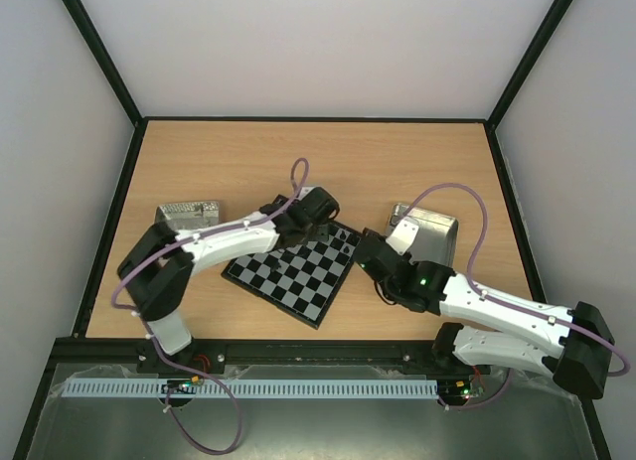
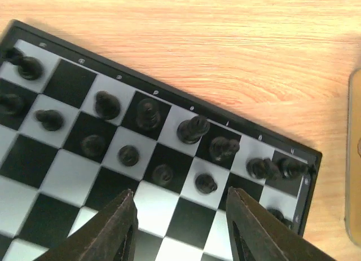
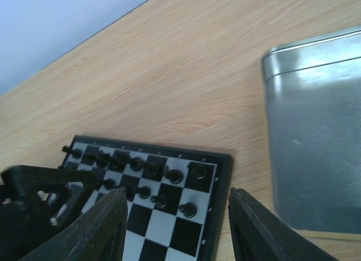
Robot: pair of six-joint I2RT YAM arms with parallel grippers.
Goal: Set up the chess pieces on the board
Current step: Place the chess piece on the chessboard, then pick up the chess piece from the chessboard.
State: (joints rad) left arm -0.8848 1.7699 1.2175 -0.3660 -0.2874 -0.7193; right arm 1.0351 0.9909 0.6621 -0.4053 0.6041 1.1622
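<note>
Ahead of the left tool (image 2: 179,200): the pieces (image 2: 148,114) stand in two rows along the far edge of the board (image 2: 67,176), most of them one to a square. The board lies flat beneath and in front of the fingers.
Far right of that tool: the corner pair (image 2: 262,168) sit crowded together at the board's last squares. I cannot tell whether each is upright and inside its own square.
Left tool: released, jaws spread wide with nothing between them, hanging over the bare squares just behind the nearer row.
Right tool (image 3: 177,200): also released and empty, above the board corner nearest the tray (image 3: 316,131), which lies off to its right on the surface (image 3: 169,75).
Step in hand: probably tidying a nearly finished set-up, with the crowded corner the likeliest target.
Doing it well: bring the fingers straight down on one piece only, and narrow the jaws first so they clear its neighbours. Grip low on the stem, lift clear, then set it down at the middle of its square before letting go.
Choice of arm: the right tool is nearer that corner, so the left should stay back to keep the two from meeting over the board.
Risk: the pieces are tiny and tightly spaced, so a wide or tilted approach could topple a row or nudge the board across the surface.
</note>
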